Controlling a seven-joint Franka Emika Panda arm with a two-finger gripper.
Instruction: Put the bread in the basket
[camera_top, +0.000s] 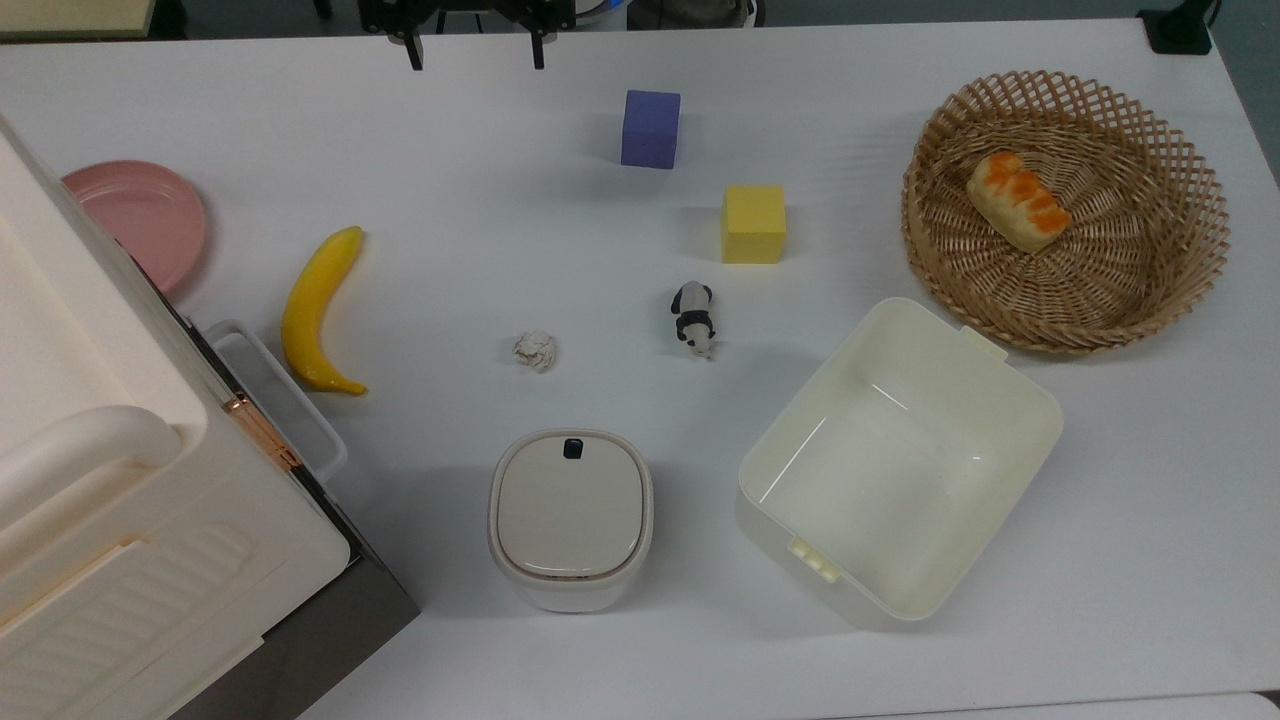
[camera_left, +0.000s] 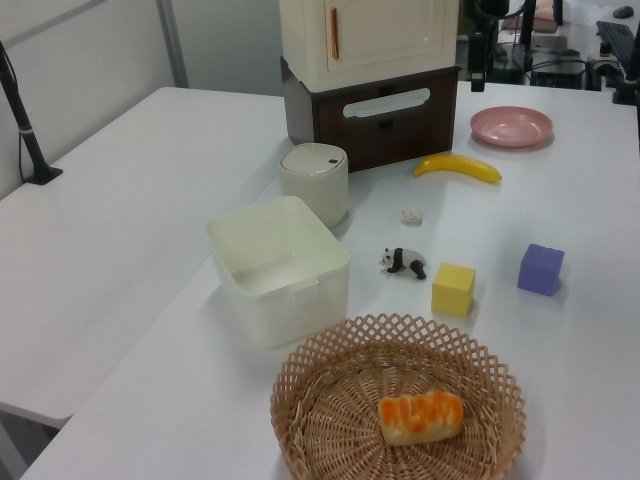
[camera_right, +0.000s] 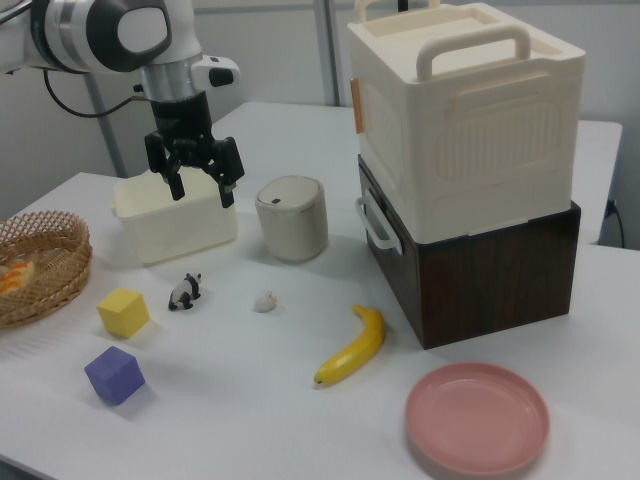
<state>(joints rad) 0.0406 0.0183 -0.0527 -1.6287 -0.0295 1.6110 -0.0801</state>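
Up at the top view's upper edge the gripper (camera_top: 472, 55) is cut off, just two fingertips showing; the right view shows it whole, spread wide, holding nothing, raised above the table (camera_top: 480, 200). The bread (camera_top: 1018, 200) lies inside the basket (camera_top: 1180, 280), well apart from the gripper. Taking the basket as landmark in the top view: one cream tub (camera_top: 1000, 450) sits just below-left of it; one yellow cube (camera_top: 754, 224) and one purple cube (camera_top: 650, 129) stand further left, then one toy panda (camera_top: 692, 318), one crumpled ball (camera_top: 535, 350), one banana (camera_top: 318, 310). A pink plate (camera_top: 140, 210) is partly hidden behind the storage box (camera_top: 120, 500). The basket is half cut off by the right view's left edge.
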